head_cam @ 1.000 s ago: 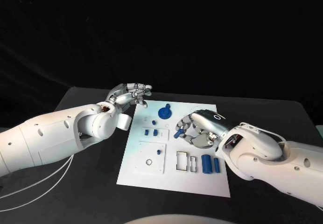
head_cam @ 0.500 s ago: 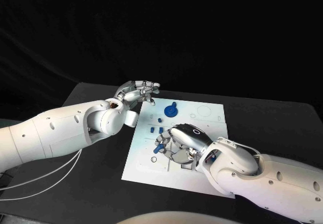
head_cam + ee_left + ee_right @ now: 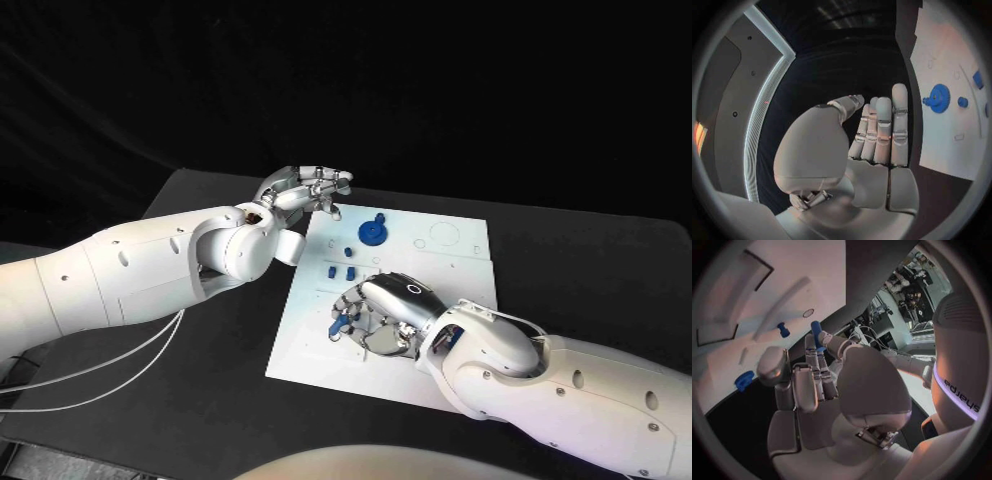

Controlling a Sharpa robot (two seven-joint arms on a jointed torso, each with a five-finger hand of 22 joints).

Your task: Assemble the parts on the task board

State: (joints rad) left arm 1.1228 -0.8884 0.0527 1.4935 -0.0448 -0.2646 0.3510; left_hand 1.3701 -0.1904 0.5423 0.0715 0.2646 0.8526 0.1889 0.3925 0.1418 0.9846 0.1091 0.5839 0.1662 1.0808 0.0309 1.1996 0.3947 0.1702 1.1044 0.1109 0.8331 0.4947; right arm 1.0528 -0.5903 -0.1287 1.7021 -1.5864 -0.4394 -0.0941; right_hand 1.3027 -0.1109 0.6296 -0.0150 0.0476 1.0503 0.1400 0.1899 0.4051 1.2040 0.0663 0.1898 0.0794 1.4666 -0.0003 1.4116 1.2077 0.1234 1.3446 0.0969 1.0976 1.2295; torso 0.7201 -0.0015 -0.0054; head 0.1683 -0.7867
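The white task board [image 3: 447, 262] lies in the middle of the black table [image 3: 202, 350]. The right hand [image 3: 378, 316] hangs over the board's near left part, palm down, its fingers curled in and pinching a small blue cylindrical part [image 3: 339, 324] at their tips; the right wrist view shows that same blue part [image 3: 816, 333] held between the fingertips just above the board, with a small blue peg [image 3: 783, 330] standing in the board close by. The left hand [image 3: 306, 190] hovers at the board's far left corner, holding nothing; in the left wrist view its fingers [image 3: 881, 131] lie straight and pressed side by side. A blue gear [image 3: 372, 233] sits on the far part of the board, to the right of the left hand. Several small blue pieces [image 3: 340, 270] stand between the gear and the right hand.
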